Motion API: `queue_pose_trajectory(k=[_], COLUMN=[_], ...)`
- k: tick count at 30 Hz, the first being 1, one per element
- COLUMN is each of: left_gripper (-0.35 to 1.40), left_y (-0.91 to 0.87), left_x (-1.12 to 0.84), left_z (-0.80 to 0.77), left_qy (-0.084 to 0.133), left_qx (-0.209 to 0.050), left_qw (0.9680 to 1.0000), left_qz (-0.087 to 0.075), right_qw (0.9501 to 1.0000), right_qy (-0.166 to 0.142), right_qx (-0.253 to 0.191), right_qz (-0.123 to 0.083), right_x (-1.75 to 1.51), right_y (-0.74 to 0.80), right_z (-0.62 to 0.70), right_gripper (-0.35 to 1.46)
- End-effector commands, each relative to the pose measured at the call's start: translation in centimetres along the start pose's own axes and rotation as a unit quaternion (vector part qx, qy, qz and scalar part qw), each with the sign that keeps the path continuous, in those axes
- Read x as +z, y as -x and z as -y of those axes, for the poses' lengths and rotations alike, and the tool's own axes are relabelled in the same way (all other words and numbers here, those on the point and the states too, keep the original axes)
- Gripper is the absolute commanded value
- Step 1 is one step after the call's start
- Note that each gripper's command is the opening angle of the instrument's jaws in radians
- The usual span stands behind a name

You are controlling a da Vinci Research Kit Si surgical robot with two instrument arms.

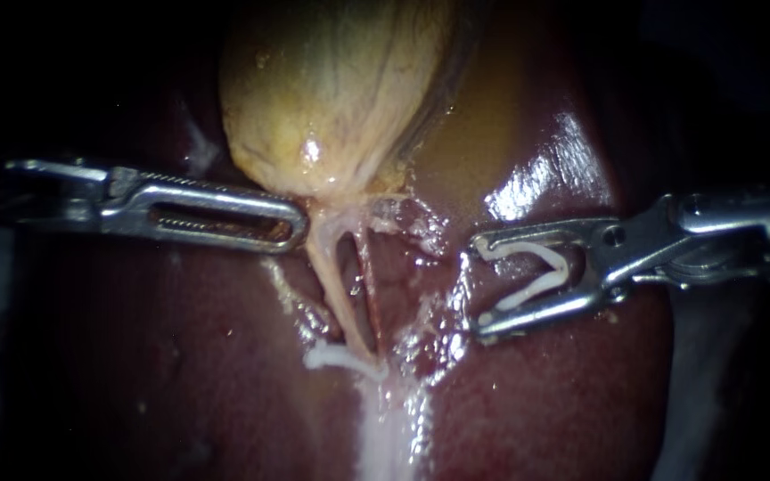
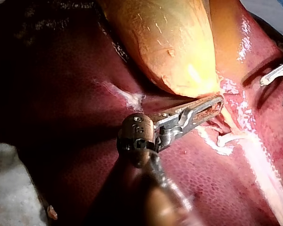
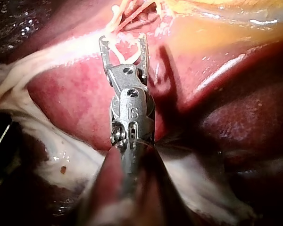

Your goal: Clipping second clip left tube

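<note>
where pale left tube (image 1: pixel 335 283) ends | white clip (image 1: pixel 333 356) lies across

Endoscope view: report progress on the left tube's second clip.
Done: one small white clip sits low on the pale left tube. Under way: the right instrument carries an open white V-shaped clip, clear of that tube. Remaining: seating and closing it there.
</note>
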Motion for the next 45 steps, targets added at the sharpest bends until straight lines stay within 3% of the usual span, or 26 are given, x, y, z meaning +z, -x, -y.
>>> queue_pose_trajectory(k=[1,10,25,45], left_gripper=[-0.35,-0.35,-0.35,-0.35], left_y=[0.00,-0.02,-0.03,-0.04], left_x=[0.00,0.03,0.07,0.11], left_z=[0.00,0.01,0.00,-0.01], left_qy=[0.000,-0.001,-0.001,-0.002], left_qx=[0.000,0.000,0.000,0.000], left_qw=[1.0000,1.0000,1.0000,1.0000], left_qz=[-0.001,-0.001,-0.002,-0.002], right_qw=[1.0000,0.9999,1.0000,0.9996], right_qy=[0.001,0.010,0.000,-0.026], right_qx=[0.000,-0.001,-0.009,0.010], right_qz=[-0.001,-0.003,-0.001,0.002], right_x=[0.02,0.38,1.13,1.77], right_y=[0.00,-0.04,0.20,0.47], right_z=[0.00,0.07,0.04,0.03], right_gripper=[0.50,0.50,0.50,0.49])
